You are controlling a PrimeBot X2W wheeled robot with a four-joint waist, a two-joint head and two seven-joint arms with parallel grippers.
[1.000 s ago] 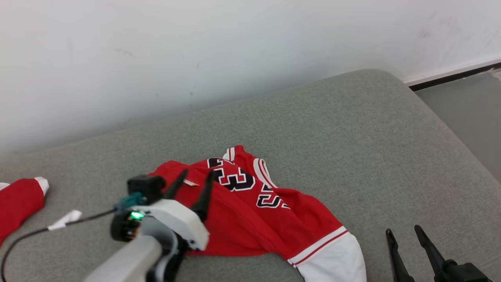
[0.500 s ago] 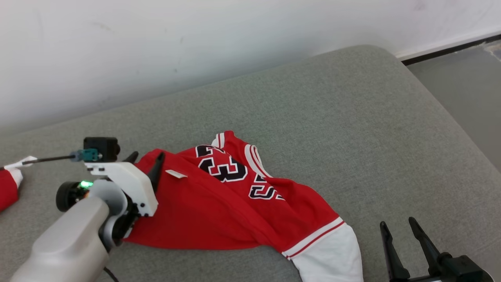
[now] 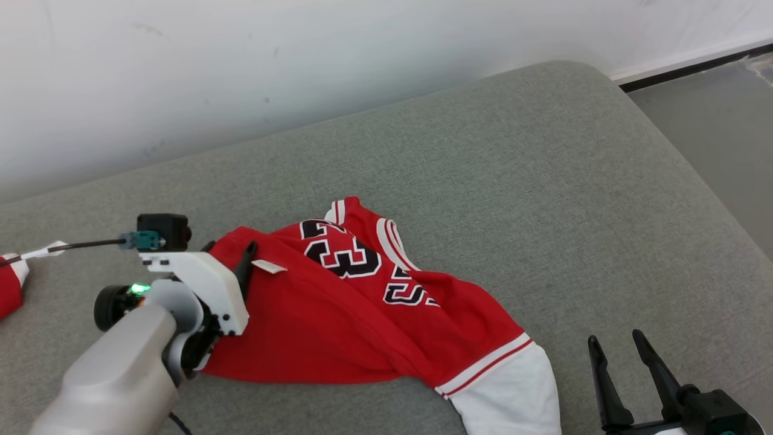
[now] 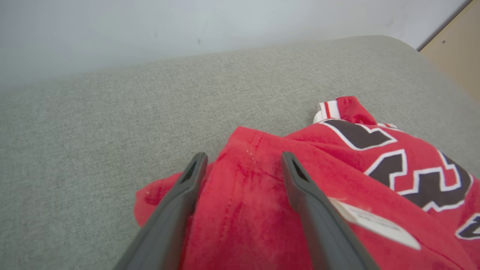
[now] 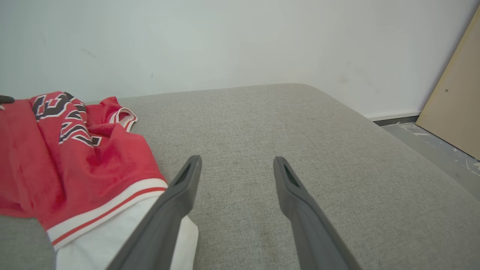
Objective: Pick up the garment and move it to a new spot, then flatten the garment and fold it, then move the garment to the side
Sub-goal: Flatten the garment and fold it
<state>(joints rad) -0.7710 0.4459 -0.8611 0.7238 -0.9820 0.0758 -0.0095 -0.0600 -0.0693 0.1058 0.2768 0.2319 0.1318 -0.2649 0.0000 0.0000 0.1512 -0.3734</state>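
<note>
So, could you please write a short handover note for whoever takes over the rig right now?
Left gripper: open, straddling a raised fold at the left end of the red basketball jersey with black numerals and white hem.
Right gripper: open, over the bare grey fabric cushion beside the white hem.
Jersey: crumpled on the cushion.
Done: nothing visibly; jersey not gripped.
Left: grip, move, flatten, fold, set aside.

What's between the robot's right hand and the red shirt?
Only bare grey cushion separates the right hand from the shirt, in the head view.
</note>
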